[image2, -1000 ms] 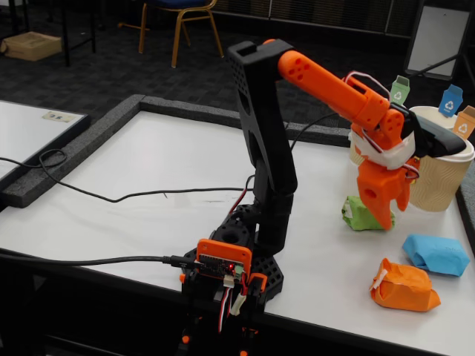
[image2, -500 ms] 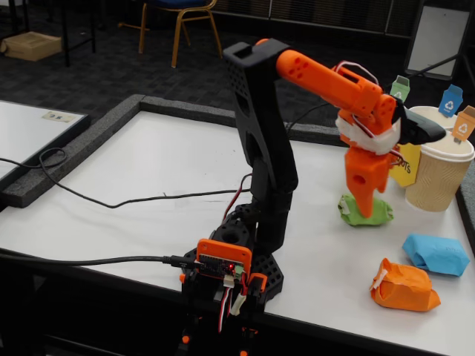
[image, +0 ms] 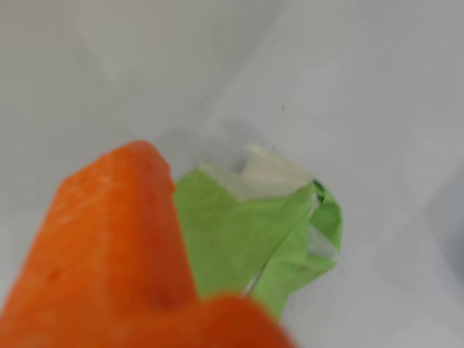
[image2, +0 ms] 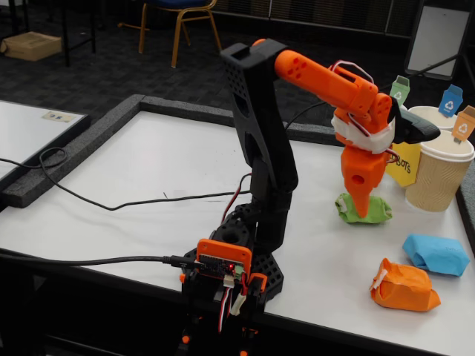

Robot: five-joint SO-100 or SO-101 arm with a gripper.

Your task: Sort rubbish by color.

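Observation:
In the fixed view my gripper (image2: 361, 212) points straight down, its tip on or just above the green paper wad (image2: 380, 211) at the table's right. Seen edge-on, its jaws merge into one taper. The wrist view shows one blurred orange finger (image: 109, 239) at the lower left. Right beside it lies the green wad (image: 254, 232), white tape on top; the other finger is not in the picture. A blue wad (image2: 436, 254) and an orange wad (image2: 404, 285) lie apart nearer the front right.
Ribbed tan cups (image2: 439, 178) stand at the right edge behind the wads, with green (image2: 400, 89), blue (image2: 450, 100) and orange (image2: 464, 122) tags. A yellow sign (image2: 404, 169) stands beside them. A black cable (image2: 111, 197) crosses the table's left; a dark foam border (image2: 185, 108) rims it.
The gripper has swung left, away from the cups, and stayed over the green wad. It showed two spread fingers a second ago and now shows one narrow taper.

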